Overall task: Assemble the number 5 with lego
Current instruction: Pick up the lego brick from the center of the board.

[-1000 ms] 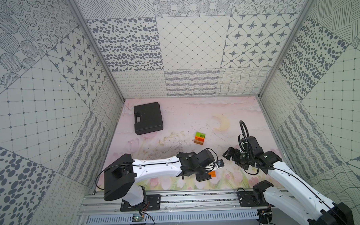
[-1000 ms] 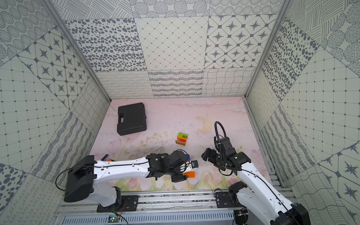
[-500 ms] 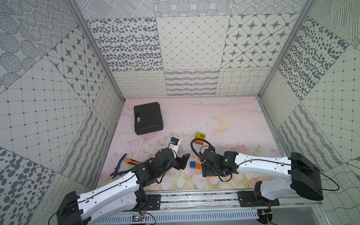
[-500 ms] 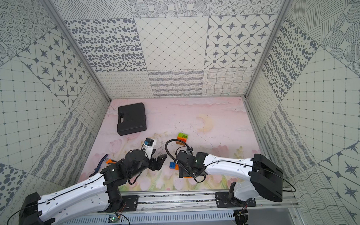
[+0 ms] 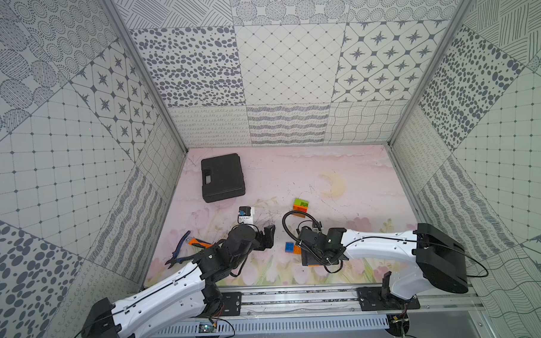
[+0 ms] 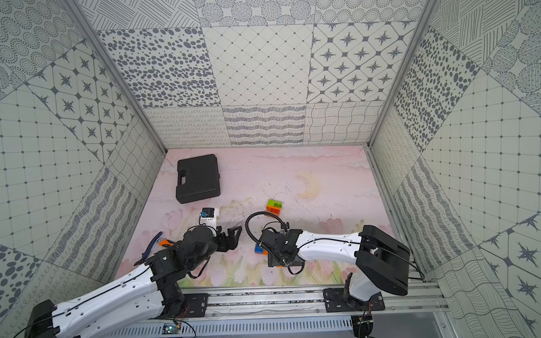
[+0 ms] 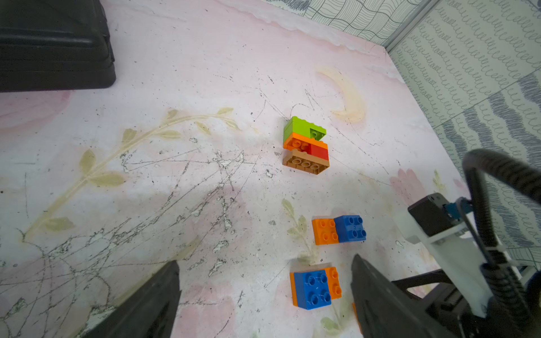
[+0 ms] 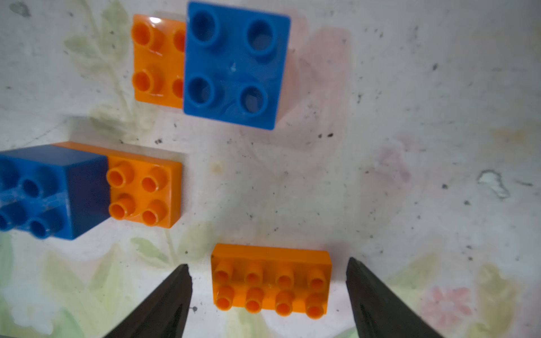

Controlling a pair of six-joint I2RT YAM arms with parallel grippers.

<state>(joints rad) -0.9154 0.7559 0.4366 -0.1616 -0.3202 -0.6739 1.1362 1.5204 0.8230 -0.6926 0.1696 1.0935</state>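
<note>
Right end effector (image 8: 268, 264), jaws apart, straddles the loose orange oblong brick (image 8: 270, 281), apparently for pickup; left end effector (image 7: 263, 260) hovers spread and empty beside the blue-on-orange pair (image 7: 314, 288).

The case (image 5: 222, 177) lies at the back left of the table (image 5: 356, 173), the tool (image 5: 180, 248) at the front left. The brick stack (image 5: 300, 206) lies near the middle. In front of it lie a brick pair (image 7: 338, 230) and a second pair (image 7: 314, 288), near each other. Beside them a single brick (image 8: 270, 281) lies between the jaws of the right gripper (image 8: 268, 264).
</note>
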